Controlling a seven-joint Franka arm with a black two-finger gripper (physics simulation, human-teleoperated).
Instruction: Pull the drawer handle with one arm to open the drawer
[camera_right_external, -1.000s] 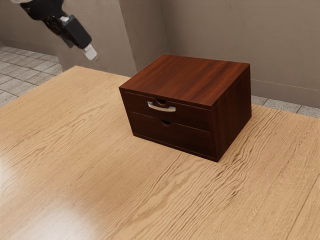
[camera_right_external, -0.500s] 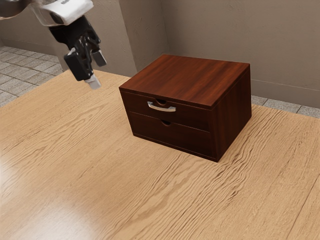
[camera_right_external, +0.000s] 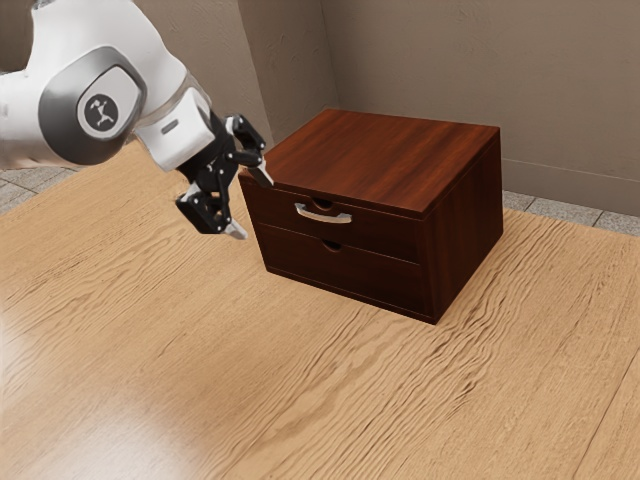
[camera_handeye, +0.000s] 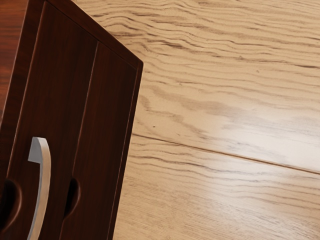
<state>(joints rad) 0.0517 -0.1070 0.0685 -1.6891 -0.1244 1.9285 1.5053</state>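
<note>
Nothing is pulled yet — the top drawer (camera_right_external: 380, 231) sits flush in the cabinet (camera_right_external: 385, 160), its silver handle (camera_right_external: 322, 213) untouched. My gripper (camera_right_external: 247, 200) hangs with jaws spread wide and empty by the cabinet's front corner at the exterior view's left, near the handle but not on it. Open table (camera_right_external: 150, 330) lies along the whole front — room to swing in and pull, minding that corner.

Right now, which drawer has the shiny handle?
The upper drawer: a curved silver handle sits on its front. The lower drawer has only a small notch at its top edge, no handle.
</note>
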